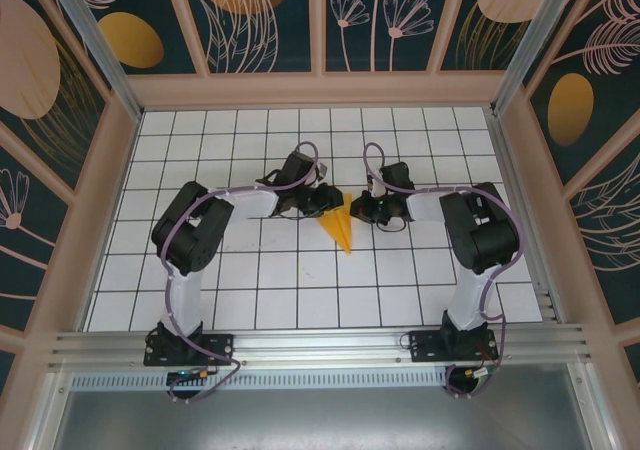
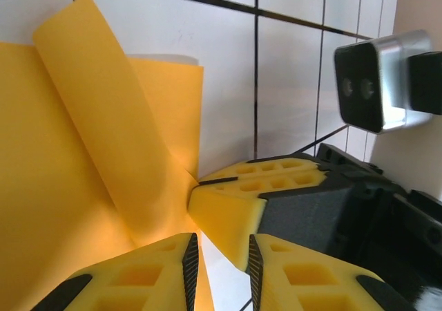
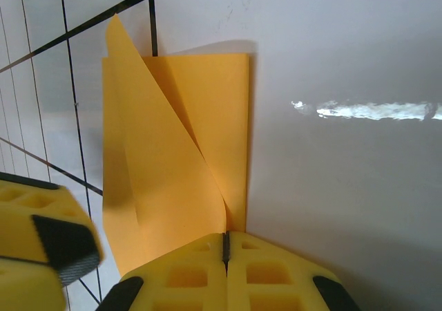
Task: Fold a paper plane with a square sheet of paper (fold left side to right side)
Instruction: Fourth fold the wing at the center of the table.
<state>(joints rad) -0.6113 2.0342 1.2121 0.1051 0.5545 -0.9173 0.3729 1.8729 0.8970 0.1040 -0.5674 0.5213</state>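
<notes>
The orange-yellow paper plane (image 1: 342, 228) lies at the table's middle as a narrow dart with its point toward the arms. One flap (image 2: 103, 117) of it stands up off the flat part (image 3: 207, 104). My left gripper (image 1: 320, 201) is at the paper's left edge. Its jaws (image 2: 219, 249) are open by a narrow gap, with white table and a sliver of paper edge between them. My right gripper (image 1: 362, 210) is shut, its tips (image 3: 226, 236) against the paper at the foot of the raised flap. Its yellow fingers (image 2: 231, 211) sit just ahead of my left ones.
The white grid-tiled table (image 1: 300, 290) is bounded by wooden walls (image 1: 90, 220) on the left, right and far sides. The right wrist camera (image 2: 373, 83) hangs close above my right gripper. A left finger (image 3: 41, 238) sits beside the paper's left edge.
</notes>
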